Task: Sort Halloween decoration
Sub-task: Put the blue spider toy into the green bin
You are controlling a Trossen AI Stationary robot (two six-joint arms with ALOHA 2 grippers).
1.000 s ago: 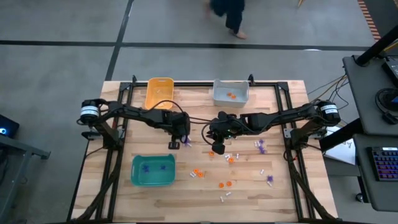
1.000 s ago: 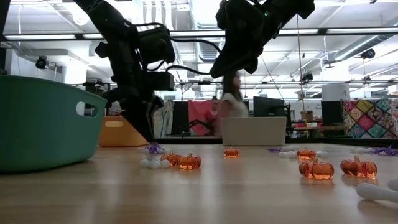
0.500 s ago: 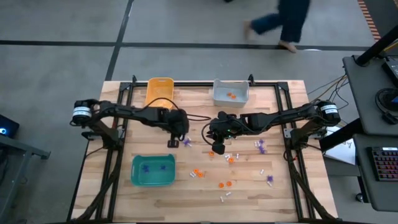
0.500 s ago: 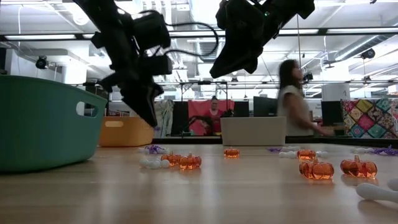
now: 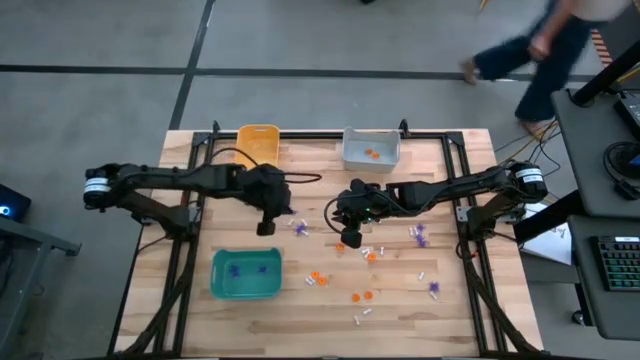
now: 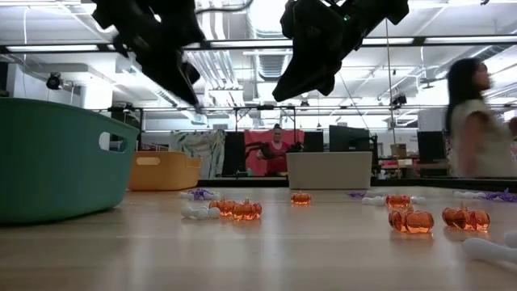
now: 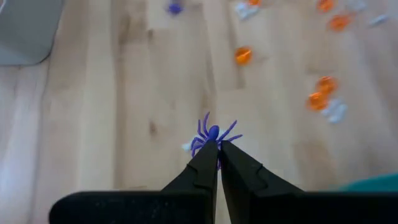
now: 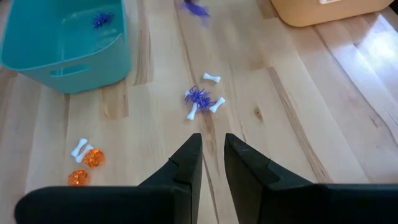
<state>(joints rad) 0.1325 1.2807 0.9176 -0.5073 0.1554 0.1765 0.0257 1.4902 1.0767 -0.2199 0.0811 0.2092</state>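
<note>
My left gripper (image 7: 218, 148) is shut on a purple spiky spider (image 7: 212, 132), high above the table between the teal bin (image 5: 245, 274) and the table's middle; it also shows in the high view (image 5: 265, 227). My right gripper (image 8: 212, 149) hovers open and empty above the table's middle (image 5: 349, 238). Below it another purple spider (image 8: 198, 96) lies on the wood among white bones (image 8: 214, 78). More purple, orange (image 5: 317, 278) and white trinkets lie scattered on the table's right half. A purple spider (image 8: 102, 19) lies in the teal bin. My left gripper pinches the spider by the near part of its body (image 7: 215, 142) between its two fingertips. The legs spread out beyond the tips. The spider is lifted clear of the table.
The orange-yellow bin (image 5: 256, 148) and the grey bin (image 5: 371, 148), which holds orange pieces, stand at the far edge. A black frame (image 5: 190, 225) runs along the table's sides. A person (image 5: 545, 50) walks on the floor beyond the table.
My left gripper has risen from the table with the purple spider and gone a little toward the table's left edge; the spider is now lifted clear. My right gripper has kept still. A person has walked past behind the table.
</note>
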